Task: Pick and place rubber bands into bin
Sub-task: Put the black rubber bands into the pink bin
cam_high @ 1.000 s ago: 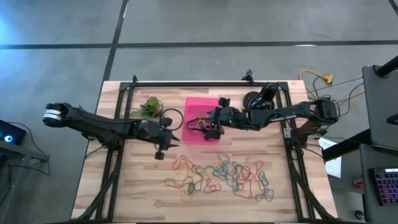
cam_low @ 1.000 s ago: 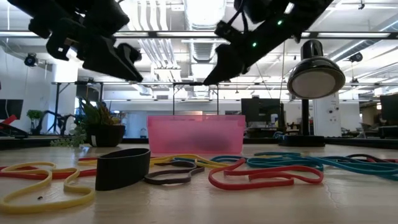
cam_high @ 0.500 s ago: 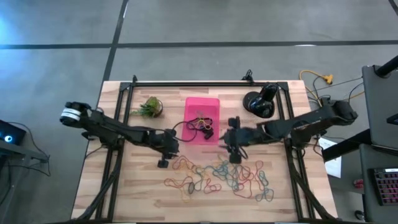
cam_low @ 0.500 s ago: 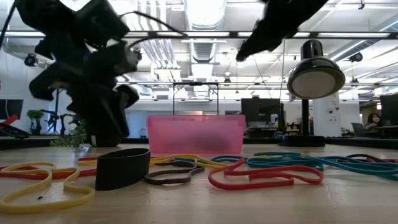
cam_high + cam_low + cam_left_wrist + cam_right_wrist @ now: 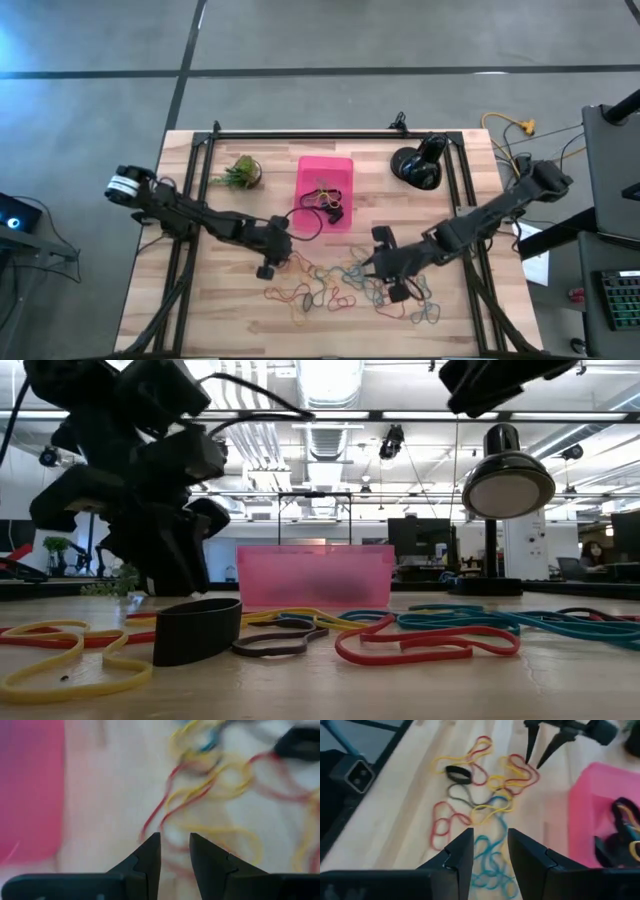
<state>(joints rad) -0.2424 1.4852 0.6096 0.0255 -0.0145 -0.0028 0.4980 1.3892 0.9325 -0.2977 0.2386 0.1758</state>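
The rubber bands [image 5: 345, 285] lie in a loose tangle of red, yellow, blue and black loops on the wooden table, near its front edge. A few more sit inside the pink bin [image 5: 325, 170], which stands behind the pile. My left gripper [image 5: 278, 256] is open and hovers at the pile's left end, its fingertips just above red and yellow loops [image 5: 210, 785]. My right gripper [image 5: 372, 266] is open above the middle of the pile [image 5: 485, 795]. Neither holds anything. In the low view a black band [image 5: 197, 630] stands in front of the bin [image 5: 315, 578].
A small green plant [image 5: 238, 172] stands left of the bin and a round black lamp-like object [image 5: 415, 165] to its right. Black frame rails run along the table's left, right and far sides. Bare wood shows on both sides of the pile.
My right gripper has left the space over the bin and swung toward the table's near edge, ending above the middle of the pile. My left gripper has moved from beside the bin toward the near edge and down, to the pile's left end.
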